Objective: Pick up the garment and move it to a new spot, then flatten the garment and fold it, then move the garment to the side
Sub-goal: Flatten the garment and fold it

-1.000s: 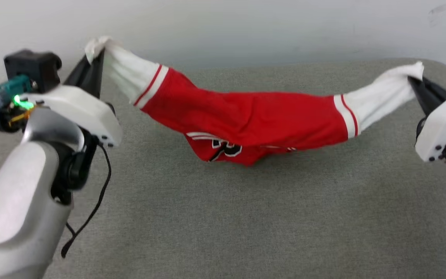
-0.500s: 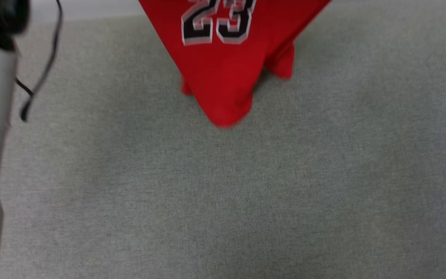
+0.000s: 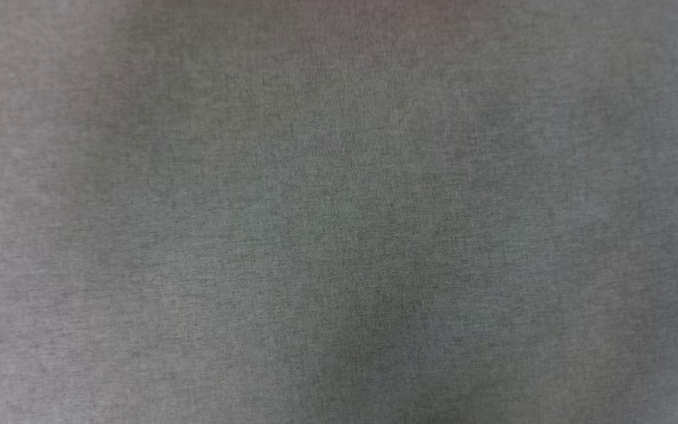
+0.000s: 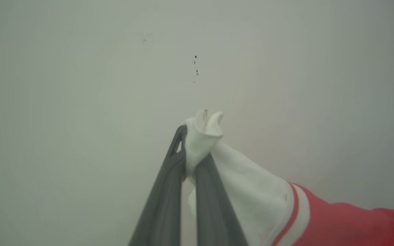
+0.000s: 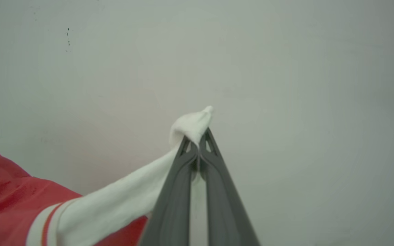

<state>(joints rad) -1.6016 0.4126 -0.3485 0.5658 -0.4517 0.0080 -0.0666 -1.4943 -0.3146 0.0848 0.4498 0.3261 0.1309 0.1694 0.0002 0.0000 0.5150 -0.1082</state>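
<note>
Left wrist view: left claw (image 4: 191,152) clamped tight on one white sleeve end of the garment (image 4: 337,222), lifted in front of a pale wall (image 4: 80,85). Right wrist view: right claw (image 5: 199,138) pinched closed on the other white sleeve end; the red body hangs off to the side

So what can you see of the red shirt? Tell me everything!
The garment is a soft red shirt with white sleeve ends and red-and-white striped bands. It hangs stretched between two grippers: the left gripper pinches one bunched white sleeve end, the right gripper the other. A pale wall is behind it.
</note>
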